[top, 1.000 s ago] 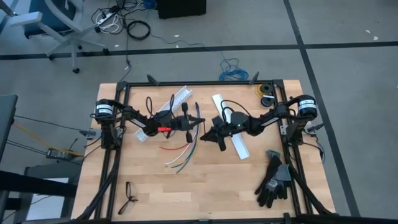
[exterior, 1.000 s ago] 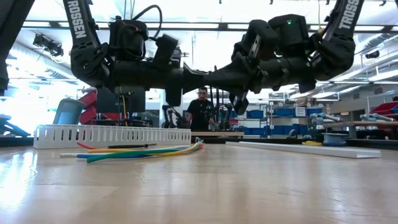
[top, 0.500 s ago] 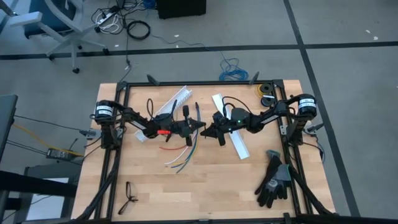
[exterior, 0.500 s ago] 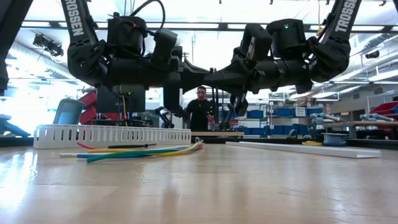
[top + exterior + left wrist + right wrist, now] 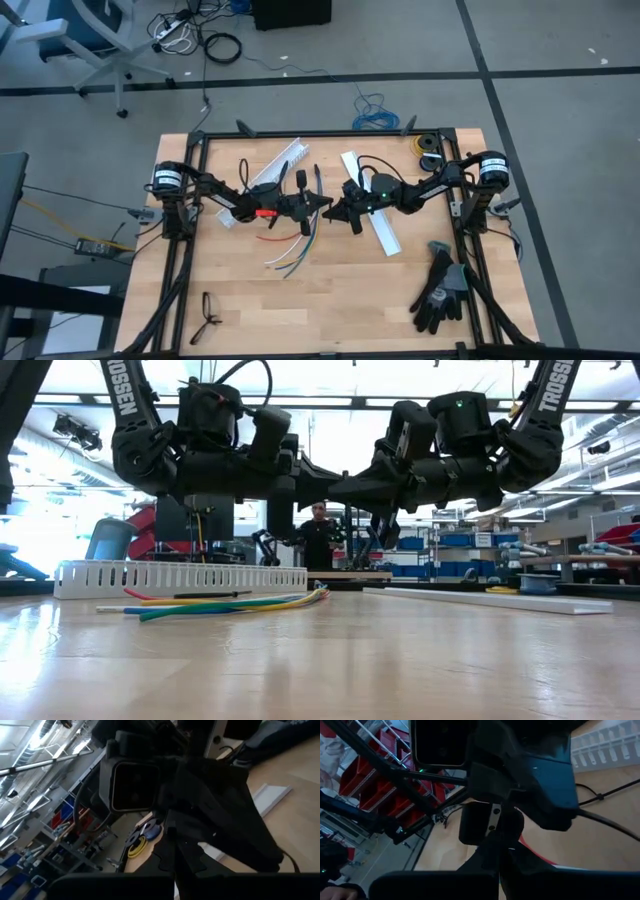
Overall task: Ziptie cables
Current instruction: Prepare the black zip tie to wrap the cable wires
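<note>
Above the middle of the counter (image 5: 330, 290) the two arms have drawn closer over the last second, and the left gripper (image 5: 322, 203) and the right gripper (image 5: 335, 212) now meet tip to tip in the air. Both are shut, as they were a second ago. It looks like something thin is being passed or worked between them, probably a ziptie, but nothing between the fingertips can be made out.

On the counter below and a little to the left, the cables (image 5: 292, 248) lie loose and fanned out, apparently not moved, so the tying seems hardly begun. Beside them lie a white slotted channel and a plain white strip, and black gloves (image 5: 440, 288) near the right edge.

Each wrist view is filled by the other arm's dark body, hiding the fingertips.
</note>
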Tool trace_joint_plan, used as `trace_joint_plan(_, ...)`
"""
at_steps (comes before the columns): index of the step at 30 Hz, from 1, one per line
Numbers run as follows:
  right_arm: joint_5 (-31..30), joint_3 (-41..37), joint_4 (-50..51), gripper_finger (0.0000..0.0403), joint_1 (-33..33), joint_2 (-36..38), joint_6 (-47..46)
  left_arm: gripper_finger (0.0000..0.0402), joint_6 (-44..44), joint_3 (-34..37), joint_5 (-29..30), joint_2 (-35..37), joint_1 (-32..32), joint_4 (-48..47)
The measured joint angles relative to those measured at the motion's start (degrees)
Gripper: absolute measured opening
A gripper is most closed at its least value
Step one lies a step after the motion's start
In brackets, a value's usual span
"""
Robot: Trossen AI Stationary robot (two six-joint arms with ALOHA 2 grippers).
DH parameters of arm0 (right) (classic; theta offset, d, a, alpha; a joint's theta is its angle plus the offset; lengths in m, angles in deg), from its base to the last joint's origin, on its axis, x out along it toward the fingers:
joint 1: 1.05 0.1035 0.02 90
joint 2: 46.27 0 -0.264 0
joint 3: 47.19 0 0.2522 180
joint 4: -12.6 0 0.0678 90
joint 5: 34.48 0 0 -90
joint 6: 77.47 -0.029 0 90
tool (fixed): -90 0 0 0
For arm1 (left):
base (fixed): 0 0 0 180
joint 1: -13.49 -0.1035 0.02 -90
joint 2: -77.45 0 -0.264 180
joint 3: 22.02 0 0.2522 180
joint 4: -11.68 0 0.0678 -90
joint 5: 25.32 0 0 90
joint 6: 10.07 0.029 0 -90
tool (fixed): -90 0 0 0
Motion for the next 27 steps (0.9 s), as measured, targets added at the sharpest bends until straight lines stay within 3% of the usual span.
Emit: trace_joint_plan(27, 0.6, 0.1, -2.0, 0.0000, -1.0, 0.0, -2.4, 0.0000, 0.0, 0.0, 2.8, 0.0, 1.0, -3.2)
